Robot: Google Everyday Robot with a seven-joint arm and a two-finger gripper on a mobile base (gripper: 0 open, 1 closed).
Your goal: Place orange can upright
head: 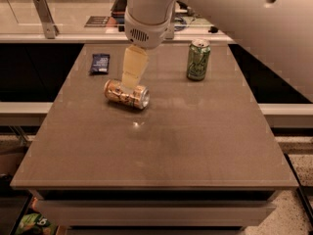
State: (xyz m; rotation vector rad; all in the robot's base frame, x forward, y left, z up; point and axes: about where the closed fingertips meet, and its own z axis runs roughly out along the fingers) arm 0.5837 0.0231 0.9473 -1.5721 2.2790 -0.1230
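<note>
- The orange can (pixel 126 94) lies on its side on the brown table (pixel 161 151).
- The gripper (pixel 133 74) hangs right over the orange can, its tip at the can's back edge.
- A green can (pixel 198 59) stands upright, right of the orange can and farther back.
- A dark blue packet (pixel 100 63) lies flat behind the orange can, to its left.

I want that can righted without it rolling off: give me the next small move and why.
Probably lower the gripper a little, straight down onto the orange can. The can lies on its side on the table, and the gripper hangs right over its middle, apparently not yet gripping it. The green can stands well apart.
</note>
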